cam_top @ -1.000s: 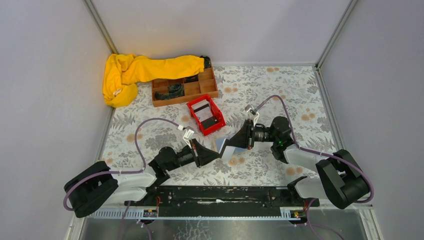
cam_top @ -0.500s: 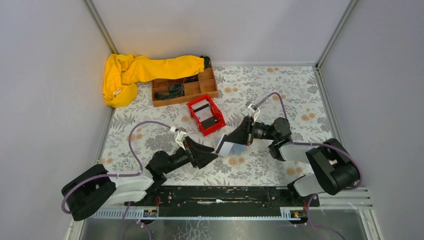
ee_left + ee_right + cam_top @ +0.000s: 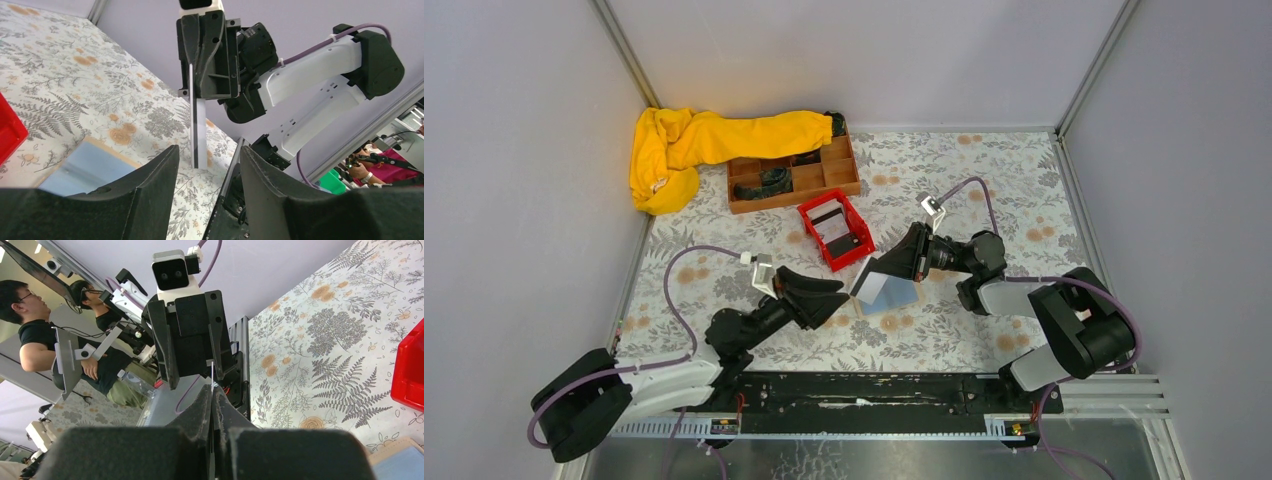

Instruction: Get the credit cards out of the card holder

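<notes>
red bin (image 3: 817, 240), dark cards (image 3: 847, 243) inside — one card (image 3: 198, 130) in right end effector (image 3: 884, 271)

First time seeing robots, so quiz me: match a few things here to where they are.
1 credit card
2 card holder
3 yellow cloth
4 left end effector

A flat on the table
B open, gripping nothing
C draped over the wooden tray
D pinched by the right end effector

Pairs: 1-D, 2-A, 3-C, 4-B
</notes>
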`<act>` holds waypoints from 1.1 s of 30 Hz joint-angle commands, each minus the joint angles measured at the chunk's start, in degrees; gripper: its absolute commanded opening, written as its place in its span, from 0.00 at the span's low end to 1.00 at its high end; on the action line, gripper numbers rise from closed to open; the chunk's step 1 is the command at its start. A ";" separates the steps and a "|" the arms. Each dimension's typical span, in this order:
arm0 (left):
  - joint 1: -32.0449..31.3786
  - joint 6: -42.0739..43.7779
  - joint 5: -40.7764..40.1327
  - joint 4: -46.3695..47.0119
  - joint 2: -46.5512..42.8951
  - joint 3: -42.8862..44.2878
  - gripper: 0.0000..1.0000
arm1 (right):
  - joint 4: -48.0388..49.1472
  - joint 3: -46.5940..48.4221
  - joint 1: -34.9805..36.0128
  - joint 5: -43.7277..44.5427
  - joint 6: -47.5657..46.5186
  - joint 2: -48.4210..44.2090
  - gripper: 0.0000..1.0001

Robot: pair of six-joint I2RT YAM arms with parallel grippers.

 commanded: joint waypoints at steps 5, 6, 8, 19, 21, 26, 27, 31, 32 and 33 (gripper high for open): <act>0.34 2.39 -1.07 -1.80 1.70 -0.40 0.55 | 7.98 2.38 0.34 1.27 1.31 -2.11 0.00; 0.38 2.49 -0.58 -1.24 2.34 -0.39 0.55 | 7.95 2.34 0.33 1.27 1.49 -2.34 0.00; 0.41 2.44 -0.18 -0.32 3.22 -0.16 0.55 | 7.93 2.23 0.33 1.25 1.47 -2.61 0.00; 0.38 2.06 0.20 -0.20 3.08 0.98 0.46 | 7.95 0.49 0.42 1.00 1.22 -2.47 0.00; 0.36 2.22 0.17 -0.60 2.85 1.15 0.47 | 7.99 0.37 0.34 0.94 1.28 -2.50 0.00; 0.35 1.85 1.52 1.17 5.02 1.90 0.48 | 7.94 0.24 0.30 0.66 1.38 -2.98 0.00; 0.31 1.68 1.90 1.49 5.53 2.17 0.48 | 7.93 0.08 0.39 0.65 1.38 -3.00 0.00; 0.34 1.18 2.52 4.66 8.34 2.73 0.48 | 7.93 -0.28 0.34 0.73 1.38 -3.00 0.00; 0.33 1.13 2.56 5.15 8.95 2.90 0.48 | 7.95 -0.38 0.33 0.67 1.32 -3.01 0.00; 0.38 1.11 2.62 5.57 9.37 3.06 0.48 | 7.95 -0.48 0.33 0.70 1.31 -2.99 0.00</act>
